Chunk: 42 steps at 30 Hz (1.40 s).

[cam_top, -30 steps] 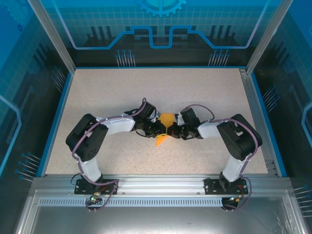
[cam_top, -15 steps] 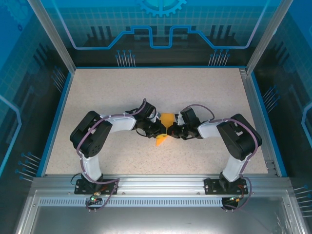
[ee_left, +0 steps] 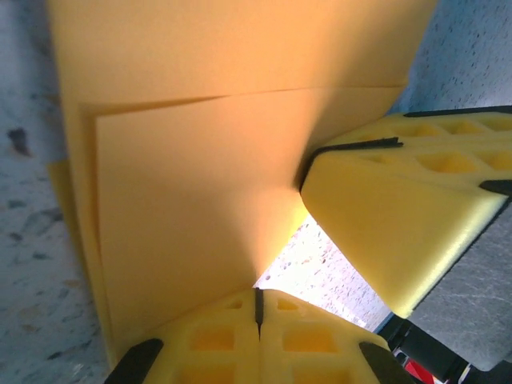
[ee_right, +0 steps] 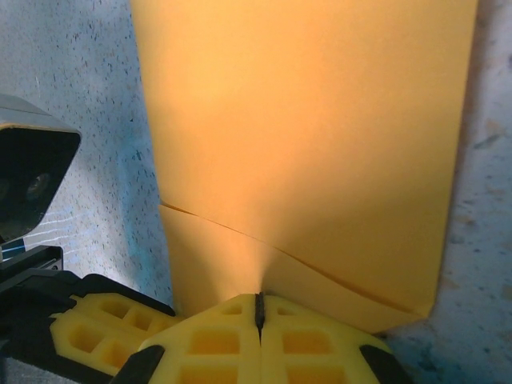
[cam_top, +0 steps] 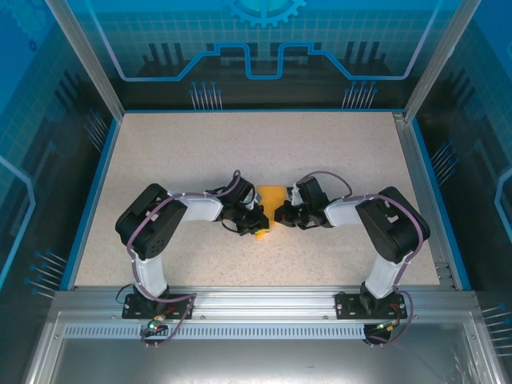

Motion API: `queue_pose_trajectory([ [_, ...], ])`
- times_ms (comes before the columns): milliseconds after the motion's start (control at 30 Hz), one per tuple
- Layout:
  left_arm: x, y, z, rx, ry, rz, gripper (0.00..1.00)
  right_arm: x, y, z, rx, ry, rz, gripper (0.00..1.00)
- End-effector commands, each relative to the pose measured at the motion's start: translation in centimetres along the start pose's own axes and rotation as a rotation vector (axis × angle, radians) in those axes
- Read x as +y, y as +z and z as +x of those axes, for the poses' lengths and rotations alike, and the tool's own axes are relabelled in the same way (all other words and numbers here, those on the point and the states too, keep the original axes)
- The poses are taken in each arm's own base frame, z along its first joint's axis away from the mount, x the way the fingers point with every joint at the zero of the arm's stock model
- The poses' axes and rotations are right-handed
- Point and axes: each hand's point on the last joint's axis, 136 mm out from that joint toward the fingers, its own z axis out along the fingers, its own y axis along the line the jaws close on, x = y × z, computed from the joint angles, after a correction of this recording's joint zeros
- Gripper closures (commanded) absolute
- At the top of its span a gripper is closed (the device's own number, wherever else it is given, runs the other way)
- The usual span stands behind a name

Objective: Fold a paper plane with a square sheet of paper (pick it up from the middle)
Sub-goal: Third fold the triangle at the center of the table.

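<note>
This is a robotics lab test cell, not a home or shop. A speckled beige bench (cam_top: 160, 152) with blue edging (cam_top: 86, 204) sits inside an enclosure of aluminium posts (cam_top: 84, 56) and translucent blue panels (cam_top: 264, 48) printed with circuit lines and a gear emblem (cam_top: 264, 10). Along the near edge runs a slotted aluminium rail (cam_top: 256, 300), to which two robot arms are bolted, the left arm (cam_top: 148, 232) and the right arm (cam_top: 392, 228), each trailing purple cables (cam_top: 332, 174).
</note>
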Motion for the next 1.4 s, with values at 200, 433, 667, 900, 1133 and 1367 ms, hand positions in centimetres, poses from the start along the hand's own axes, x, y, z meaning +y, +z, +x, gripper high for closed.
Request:
queue_pose_trajectory([
  [200,-1.2,-0.2,-1.4,-0.059,0.032,0.017,1.0,-4.1,1.2,1.9,0.052,0.048,0.141,1.0],
  [433,1.8,0.9,-0.3,-0.01,-0.019,-0.056,1.0,-4.1,1.3,1.9,0.055,0.05,0.144,1.0],
  [667,4.5,-0.1,3.2,0.056,-0.05,-0.105,0.99,-4.5,1.2,2.0,0.058,0.05,0.161,1.0],
  [900,5.1,-1.1,5.2,0.112,-0.032,-0.12,0.97,-4.6,1.1,2.0,0.054,0.048,0.171,1.0],
  [1133,5.7,-2.5,6.3,0.119,-0.01,-0.164,0.97,-4.5,1.2,1.9,0.055,0.05,0.167,1.0],
  [1367,4.2,-4.4,5.8,0.043,0.026,-0.145,0.96,-2.4,1.0,1.3,0.05,0.017,0.106,1.0],
])
